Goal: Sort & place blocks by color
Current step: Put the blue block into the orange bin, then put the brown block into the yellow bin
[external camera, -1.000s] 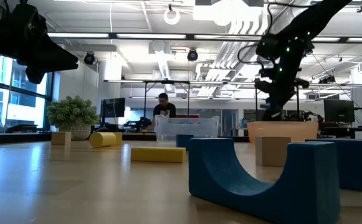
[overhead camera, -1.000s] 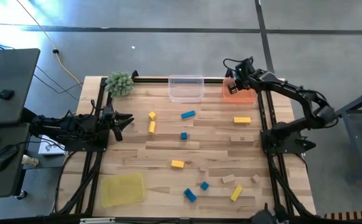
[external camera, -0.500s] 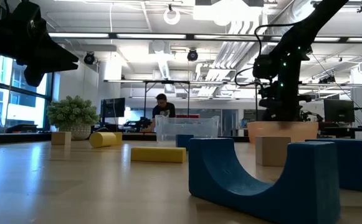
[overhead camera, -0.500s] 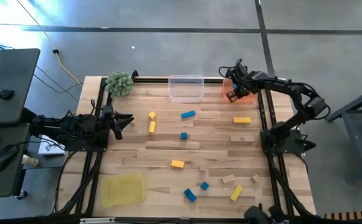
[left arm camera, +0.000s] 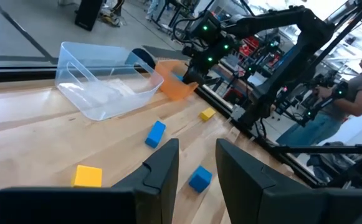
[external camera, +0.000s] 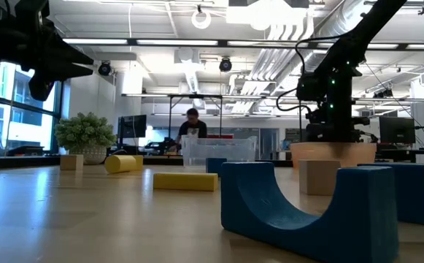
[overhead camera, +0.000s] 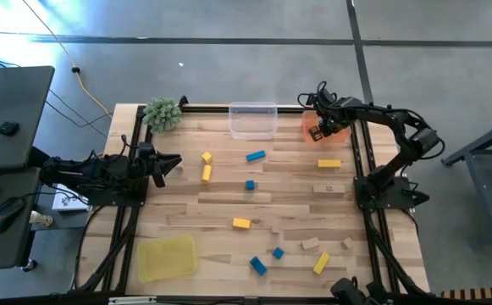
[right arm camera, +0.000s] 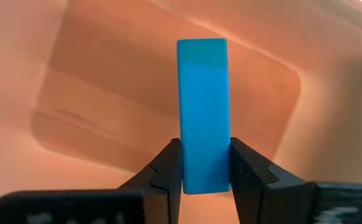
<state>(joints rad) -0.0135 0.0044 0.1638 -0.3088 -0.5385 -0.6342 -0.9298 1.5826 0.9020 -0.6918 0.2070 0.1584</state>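
Right gripper (right arm camera: 204, 171): clenched on a blue bar (right arm camera: 203, 112), one finger on each long side; the bar stands lengthwise out past the fingertips.
Blue bar location: held directly over the floor of the orange tray (right arm camera: 106, 93); contact with the tray floor cannot be told.
Orange tray: at the table's 1 o'clock corner in the high view (overhead camera: 337, 131), the right gripper (overhead camera: 317, 129) over its near edge.
Left gripper (overhead camera: 168, 163): at the table's 9 o'clock edge, off the surface, holding nothing; fingers (left arm camera: 162, 168) parted by a narrow gap.
Clear tray (overhead camera: 253, 119): at 12 o'clock, just beside the orange tray.
Yellow tray (overhead camera: 167, 257): at 7 o'clock.
Green plant (overhead camera: 162, 113): at 11 o'clock.
Blocks on the table: yellow pair (overhead camera: 207, 165) near 10 o'clock; blue pieces (overhead camera: 256, 156) around centre; a yellow bar (overhead camera: 328, 163) at 2 o'clock; plain wood and mixed blocks (overhead camera: 312, 244) toward 5 o'clock.
Table (overhead camera: 288, 195): light wood planks.
Background: a person (external camera: 192, 124) beyond the far edge in the low view.
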